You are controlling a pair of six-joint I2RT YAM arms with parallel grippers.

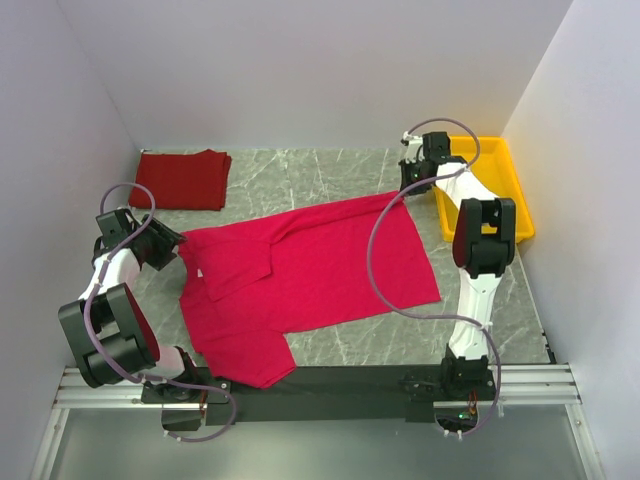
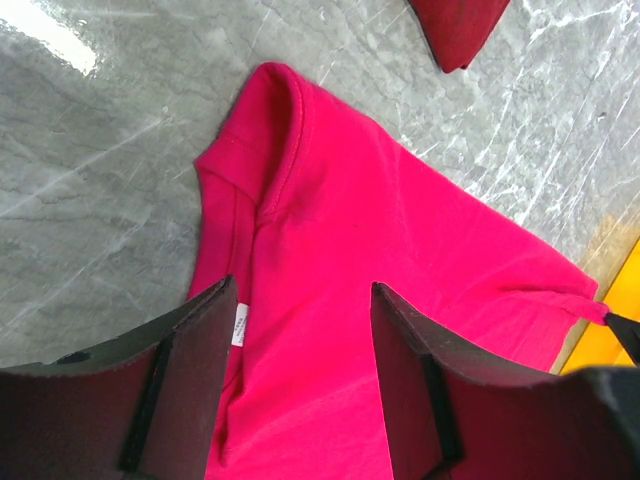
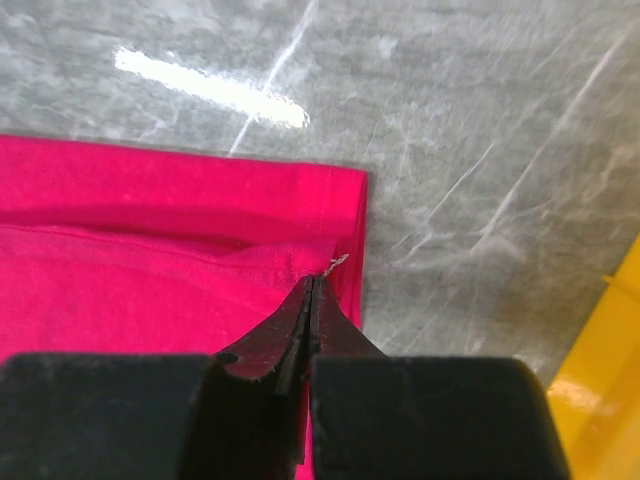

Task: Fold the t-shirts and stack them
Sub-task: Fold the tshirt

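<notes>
Right hand (image 3: 312, 285), closed, pinches the crimson t-shirt (image 3: 150, 250) by a corner; left hand (image 2: 305, 300) hovers partly open over its collar.

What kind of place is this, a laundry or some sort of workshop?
Probably a robot lab test cell, not a laundry: a left arm and right arm are bolted to a metal rail at the table edge, plain white walls box it in, and one crimson shirt lies spread out.
</notes>
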